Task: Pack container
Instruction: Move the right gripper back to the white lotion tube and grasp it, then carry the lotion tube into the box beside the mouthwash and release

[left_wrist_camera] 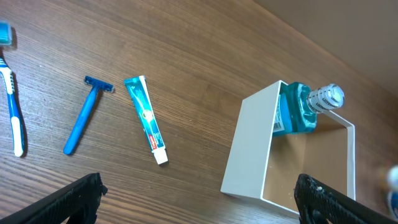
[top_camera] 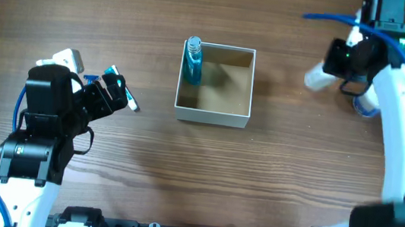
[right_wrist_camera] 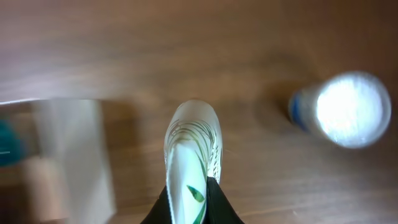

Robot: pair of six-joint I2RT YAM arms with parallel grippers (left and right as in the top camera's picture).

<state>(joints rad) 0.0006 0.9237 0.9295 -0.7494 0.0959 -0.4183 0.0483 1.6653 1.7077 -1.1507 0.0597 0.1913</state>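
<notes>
The container (top_camera: pixel 211 116), a square white box with a tan inside, stands mid-table. A blue mouthwash bottle (top_camera: pixel 192 60) stands upright in its far-left corner. My right gripper (top_camera: pixel 332 67) is to the right of the container, above the table, and is shut on a white tube (top_camera: pixel 315 77) with a green leaf print (right_wrist_camera: pixel 193 149). My left gripper (top_camera: pixel 117 92) is open and empty, left of the container. In the left wrist view the container (left_wrist_camera: pixel 249 149) and bottle (left_wrist_camera: pixel 297 109) lie ahead on the right, between the wide-apart fingers (left_wrist_camera: pixel 199 205).
A toothbrush (left_wrist_camera: pixel 12 106), a blue razor (left_wrist_camera: pixel 84 115) and a small toothpaste tube (left_wrist_camera: pixel 146 118) lie on the wood left of the container. A round white jar (right_wrist_camera: pixel 348 109) stands near the right arm, partly hidden in the overhead view (top_camera: pixel 364 107).
</notes>
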